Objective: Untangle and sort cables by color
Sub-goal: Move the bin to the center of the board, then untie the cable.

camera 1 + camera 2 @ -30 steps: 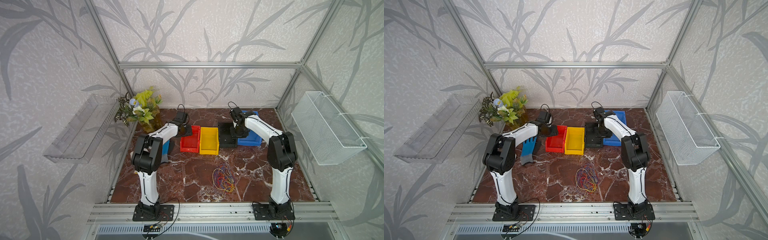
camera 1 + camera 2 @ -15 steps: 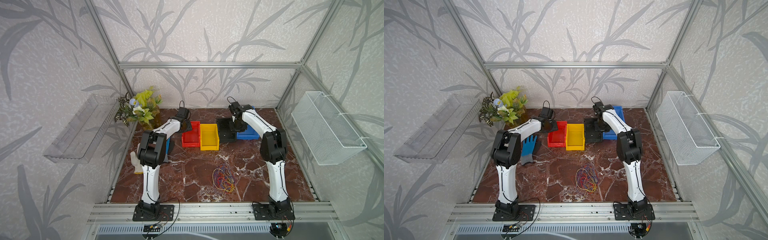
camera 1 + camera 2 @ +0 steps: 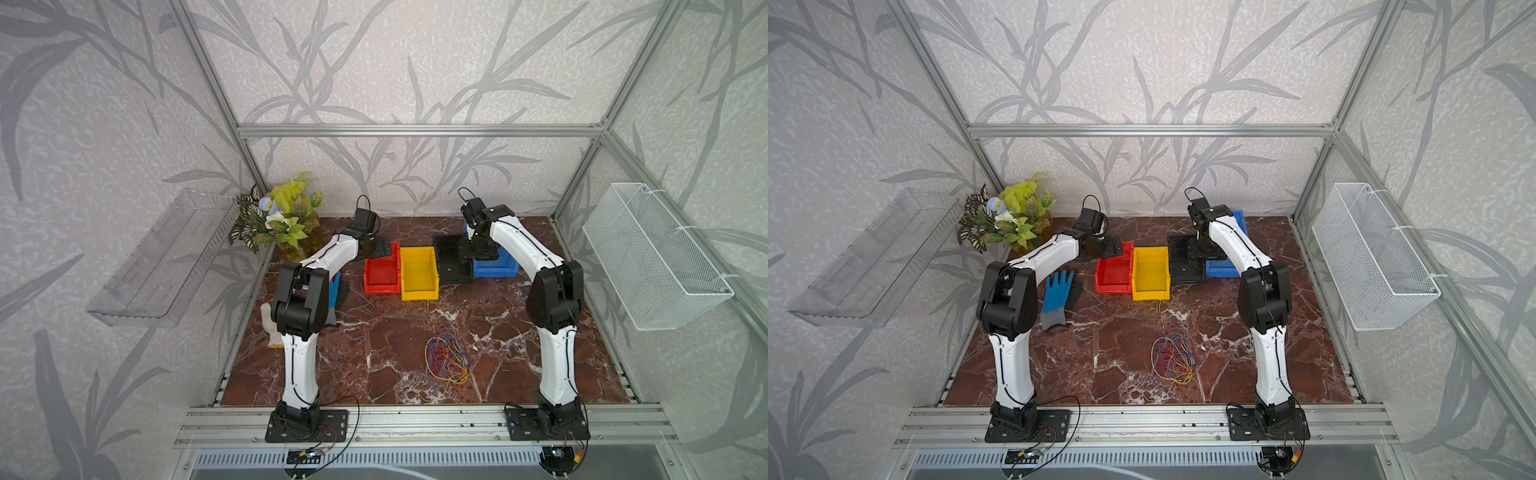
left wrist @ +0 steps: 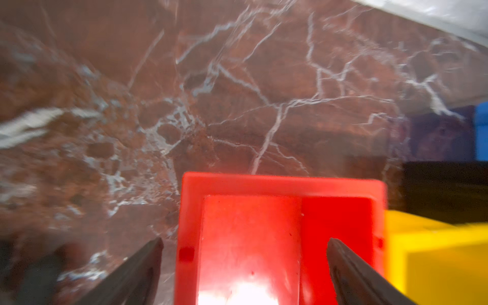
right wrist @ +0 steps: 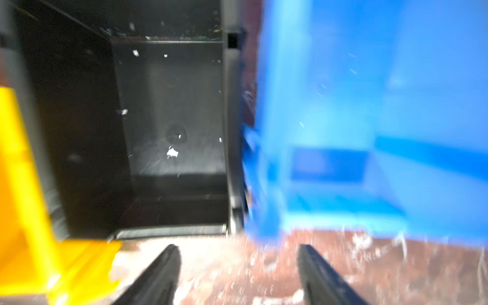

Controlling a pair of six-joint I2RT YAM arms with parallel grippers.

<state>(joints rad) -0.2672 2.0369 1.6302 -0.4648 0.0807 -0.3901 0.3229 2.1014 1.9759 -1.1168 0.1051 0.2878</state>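
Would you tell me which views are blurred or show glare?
Both top views sharp, cables crisp; left wrist view slightly smeared, glare inside the red bin; right wrist view heavily motion-blurred, the blue bin worst.

No writing, label, brand mark, number or sign can be read anywhere. The red bin, yellow bin, black bin and blue bin show plain faces. Any marking on the small circuit boards at the front rail is too small to make out, and both wrist views are blurred.
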